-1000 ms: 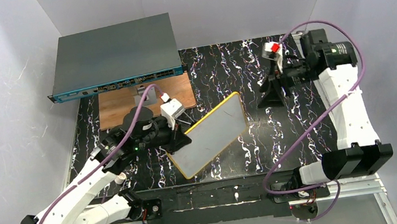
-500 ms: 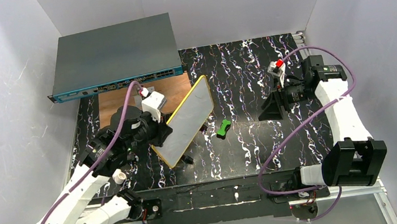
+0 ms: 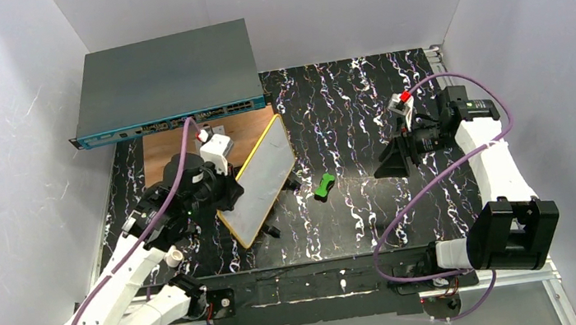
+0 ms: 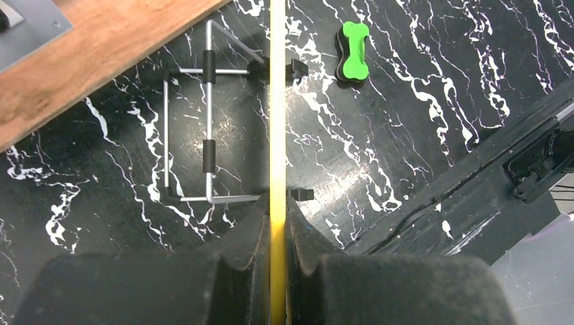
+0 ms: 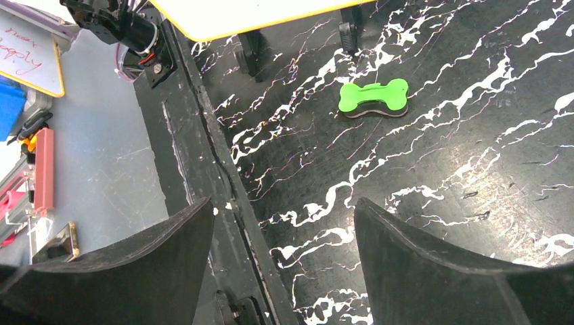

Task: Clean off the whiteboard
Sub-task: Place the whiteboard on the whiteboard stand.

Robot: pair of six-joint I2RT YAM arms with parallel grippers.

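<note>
Whiteboard (image 3: 258,183) has swung toward the tabletop's (image 3: 343,98) left edge since a second ago. Your left jaws pinch its rim, holding it tilted. Right jaws spread, empty, near the right edge. Eraser (image 3: 324,185) lies mid-tabletop.

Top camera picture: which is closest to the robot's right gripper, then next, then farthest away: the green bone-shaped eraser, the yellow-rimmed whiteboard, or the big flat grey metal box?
1. Green bone-shaped eraser: lying just to the left of the right gripper.
2. Yellow-rimmed whiteboard: farther left, tilted up on its edge near the table's middle.
3. Big flat grey metal box: far away at the back left.
</note>
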